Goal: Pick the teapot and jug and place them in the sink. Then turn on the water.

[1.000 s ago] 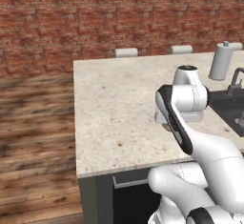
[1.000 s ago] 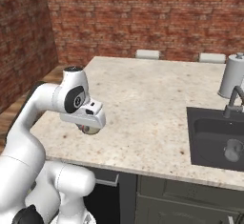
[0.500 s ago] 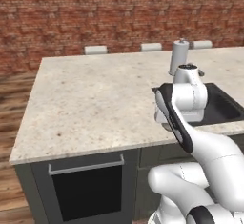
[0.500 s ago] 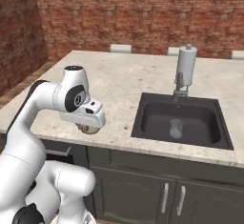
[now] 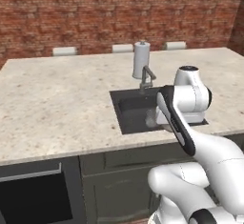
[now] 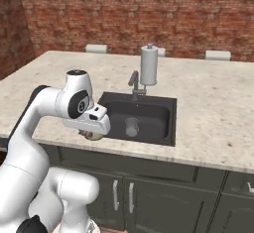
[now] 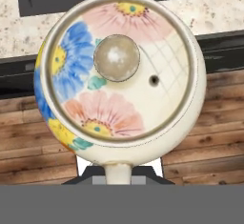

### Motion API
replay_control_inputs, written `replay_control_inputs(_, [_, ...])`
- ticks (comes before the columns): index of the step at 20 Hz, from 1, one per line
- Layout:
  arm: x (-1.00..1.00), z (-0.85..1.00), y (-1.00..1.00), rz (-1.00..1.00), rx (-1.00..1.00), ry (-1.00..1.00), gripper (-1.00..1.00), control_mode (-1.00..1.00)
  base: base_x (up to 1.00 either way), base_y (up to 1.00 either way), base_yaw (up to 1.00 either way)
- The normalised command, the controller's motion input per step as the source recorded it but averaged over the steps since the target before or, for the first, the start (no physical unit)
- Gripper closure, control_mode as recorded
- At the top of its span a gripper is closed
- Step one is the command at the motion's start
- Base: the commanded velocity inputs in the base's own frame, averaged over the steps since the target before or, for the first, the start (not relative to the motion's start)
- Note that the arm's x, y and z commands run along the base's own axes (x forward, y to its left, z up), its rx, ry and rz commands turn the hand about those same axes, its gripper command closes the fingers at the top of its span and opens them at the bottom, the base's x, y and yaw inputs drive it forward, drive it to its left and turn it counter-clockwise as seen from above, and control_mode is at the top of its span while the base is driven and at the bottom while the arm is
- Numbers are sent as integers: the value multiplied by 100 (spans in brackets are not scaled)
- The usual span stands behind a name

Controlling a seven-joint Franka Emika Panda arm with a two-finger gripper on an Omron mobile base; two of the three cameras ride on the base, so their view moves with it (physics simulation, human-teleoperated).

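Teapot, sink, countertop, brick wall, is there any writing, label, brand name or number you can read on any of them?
None: no readable text in any view.
The teapot bears only painted flowers, no lettering.
The sink, its tap, the white paper towel roll behind it and the speckled counter carry no marks.
The brick wall and cabinet fronts are blank too.

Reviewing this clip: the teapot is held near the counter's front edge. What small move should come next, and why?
Probably carry the teapot forward over the sink, then lower it. In the right base view the pincer hangs at the counter's front edge, to the side of the basin rather than above it. In the hand view, wood floor lies under the pot, so releasing now would likely drop it.
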Motion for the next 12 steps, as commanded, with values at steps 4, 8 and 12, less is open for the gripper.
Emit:
replay_control_inputs(4, [0, 0, 0, 0, 0, 0, 100, 100, 18, -44, 0])
replay_control_inputs(8, [0, 0, 0, 0, 0, 0, 100, 100, 54, -5, 1])
replay_control_inputs(12, [0, 0, 0, 0, 0, 0, 100, 100, 56, -45, 8])
